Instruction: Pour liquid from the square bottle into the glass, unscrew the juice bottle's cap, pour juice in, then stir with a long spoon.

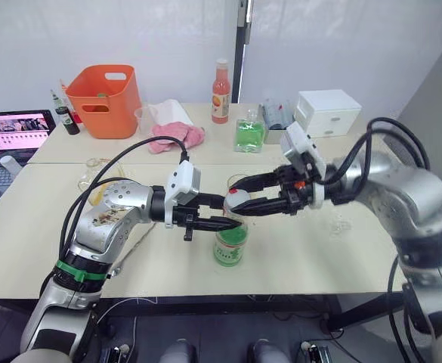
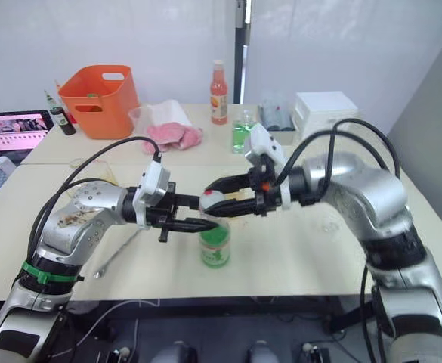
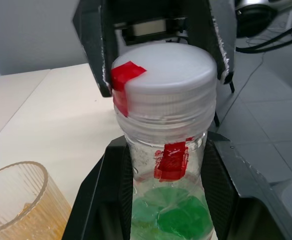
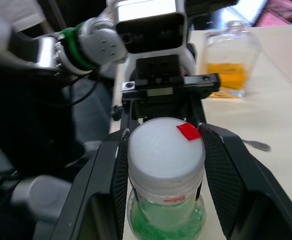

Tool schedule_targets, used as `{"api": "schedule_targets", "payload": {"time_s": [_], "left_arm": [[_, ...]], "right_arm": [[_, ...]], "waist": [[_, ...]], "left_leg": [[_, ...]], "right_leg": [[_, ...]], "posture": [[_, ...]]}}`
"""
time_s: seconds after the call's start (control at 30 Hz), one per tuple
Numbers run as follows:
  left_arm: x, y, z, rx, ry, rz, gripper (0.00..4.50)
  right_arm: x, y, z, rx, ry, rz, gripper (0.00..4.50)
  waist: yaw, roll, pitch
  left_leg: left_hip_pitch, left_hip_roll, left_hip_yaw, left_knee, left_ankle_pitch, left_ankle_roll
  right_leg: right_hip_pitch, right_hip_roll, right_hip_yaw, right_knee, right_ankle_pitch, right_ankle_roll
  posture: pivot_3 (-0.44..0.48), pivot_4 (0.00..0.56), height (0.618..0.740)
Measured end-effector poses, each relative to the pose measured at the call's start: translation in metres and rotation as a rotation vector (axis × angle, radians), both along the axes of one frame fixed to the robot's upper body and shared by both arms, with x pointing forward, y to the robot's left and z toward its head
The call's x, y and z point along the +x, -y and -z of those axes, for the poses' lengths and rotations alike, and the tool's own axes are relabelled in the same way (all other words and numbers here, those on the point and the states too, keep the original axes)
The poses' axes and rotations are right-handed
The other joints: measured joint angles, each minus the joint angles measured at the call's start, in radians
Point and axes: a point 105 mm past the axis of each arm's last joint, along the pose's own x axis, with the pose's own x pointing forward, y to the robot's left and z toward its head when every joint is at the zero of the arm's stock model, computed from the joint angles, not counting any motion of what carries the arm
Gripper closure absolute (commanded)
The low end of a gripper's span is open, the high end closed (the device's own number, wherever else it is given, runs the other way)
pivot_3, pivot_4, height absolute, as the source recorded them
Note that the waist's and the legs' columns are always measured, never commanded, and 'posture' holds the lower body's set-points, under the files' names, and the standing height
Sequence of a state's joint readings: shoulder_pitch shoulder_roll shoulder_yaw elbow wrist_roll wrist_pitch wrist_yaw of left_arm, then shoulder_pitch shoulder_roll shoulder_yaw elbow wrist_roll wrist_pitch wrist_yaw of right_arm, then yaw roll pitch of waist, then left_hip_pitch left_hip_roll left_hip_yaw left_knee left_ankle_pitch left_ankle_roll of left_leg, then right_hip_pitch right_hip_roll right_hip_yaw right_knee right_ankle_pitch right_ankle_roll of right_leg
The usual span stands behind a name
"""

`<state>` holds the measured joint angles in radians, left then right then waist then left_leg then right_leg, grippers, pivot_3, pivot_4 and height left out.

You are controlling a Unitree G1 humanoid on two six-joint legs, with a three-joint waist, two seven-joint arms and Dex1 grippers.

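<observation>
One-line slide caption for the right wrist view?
Right gripper closes on the white cap while the left gripper steadies the juice bottle.

Several bottles (image 1: 229,243) (image 1: 220,92) (image 1: 249,133) (image 4: 232,59), one tumbler (image 3: 21,205), one orange basket (image 1: 104,100), one white box (image 1: 327,112)

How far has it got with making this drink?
The glass already holds orange-yellow liquid, so the first pour looks done. Now the left gripper grips the juice bottle while the right gripper clamps its white cap, which is on. Pouring juice and stirring remain.
</observation>
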<state>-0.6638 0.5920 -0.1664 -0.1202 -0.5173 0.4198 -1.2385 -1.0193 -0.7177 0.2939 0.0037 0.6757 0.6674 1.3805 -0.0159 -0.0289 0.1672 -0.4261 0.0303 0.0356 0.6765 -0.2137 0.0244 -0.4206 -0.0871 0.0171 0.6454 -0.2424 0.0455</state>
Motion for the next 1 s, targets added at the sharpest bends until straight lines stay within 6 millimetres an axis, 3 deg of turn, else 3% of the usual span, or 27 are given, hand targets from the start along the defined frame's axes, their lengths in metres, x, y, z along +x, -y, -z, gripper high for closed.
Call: {"api": "schedule_targets", "payload": {"time_s": [0.1, 0.33, 0.43, 0.53, 0.6, 0.8, 0.9, 1.0], "left_arm": [[0.0, -0.002, -0.001, -0.004, -0.002, -0.008, 3.03], [0.003, -0.005, -0.001, -0.01, -0.02, -0.027, 3.03], [0.003, -0.005, -0.001, -0.01, -0.02, -0.027, 3.03], [0.004, -0.006, -0.001, -0.011, -0.023, -0.029, 3.03], [0.005, -0.006, -0.001, -0.011, -0.026, -0.029, 3.03], [0.006, -0.006, -0.001, -0.013, -0.028, -0.024, 3.03], [0.006, -0.006, 0.0, -0.013, -0.029, -0.027, 3.03], [0.006, -0.006, 0.0, -0.015, -0.028, -0.028, 3.03]], "right_arm": [[0.009, -0.005, -0.002, -0.024, -0.043, -0.102, 2.84], [0.017, -0.01, -0.003, -0.042, -0.056, -0.145, 2.84], [0.017, -0.009, -0.003, -0.032, -0.068, -0.146, 1.45], [0.019, -0.002, -0.002, -0.033, -0.088, -0.116, 0.42], [0.017, 0.001, -0.005, -0.014, -0.088, -0.118, 0.03], [-0.002, 0.012, -0.022, 0.092, -0.041, -0.085, 0.03], [-0.006, 0.01, -0.025, 0.141, 0.027, 0.05, 0.03], [-0.011, 0.007, -0.009, 0.14, 0.058, 0.25, 0.03]], "waist": [[0.002, 0.0, 0.0], [0.004, 0.0, 0.0], [0.004, 0.0, 0.0], [0.004, 0.0, 0.0], [0.004, 0.0, 0.0], [0.005, 0.0, 0.0], [0.005, 0.0, 0.0], [0.007, 0.0, 0.0]], "left_leg": [[-0.001, 0.001, 0.0, 0.0, 0.0, 0.0], [-0.002, 0.0, -0.001, 0.0, 0.0, 0.0], [-0.002, 0.0, -0.001, 0.0, 0.0, 0.0], [-0.002, 0.0, -0.001, 0.001, 0.0, 0.0], [-0.002, 0.0, -0.001, 0.001, 0.0, 0.0], [-0.002, 0.001, -0.002, 0.001, 0.0, 0.0], [-0.001, 0.001, -0.003, 0.001, 0.0, 0.0], [-0.001, 0.001, -0.004, 0.0, 0.0, 0.0]], "right_leg": [[-0.001, 0.0, 0.0, 0.0, 0.0, 0.0], [-0.002, -0.002, -0.001, 0.001, 0.0, 0.0], [-0.002, -0.001, -0.001, 0.002, 0.0, 0.0], [-0.002, -0.002, -0.001, 0.002, 0.0, -0.001], [-0.002, -0.001, -0.001, 0.002, 0.0, -0.001], [-0.002, -0.002, -0.001, 0.002, 0.0, -0.001], [-0.001, -0.002, -0.001, 0.002, 0.0, -0.001], [-0.002, -0.003, -0.001, 0.002, 0.0, -0.001]], "posture": [[0.0, 0.15, 0.715], [0.0, 0.15, 0.715], [0.0, 0.15, 0.715], [0.0, 0.15, 0.715], [0.0, 0.15, 0.715], [0.0, 0.15, 0.715], [0.0, 0.15, 0.715], [0.0, 0.15, 0.715]]}}
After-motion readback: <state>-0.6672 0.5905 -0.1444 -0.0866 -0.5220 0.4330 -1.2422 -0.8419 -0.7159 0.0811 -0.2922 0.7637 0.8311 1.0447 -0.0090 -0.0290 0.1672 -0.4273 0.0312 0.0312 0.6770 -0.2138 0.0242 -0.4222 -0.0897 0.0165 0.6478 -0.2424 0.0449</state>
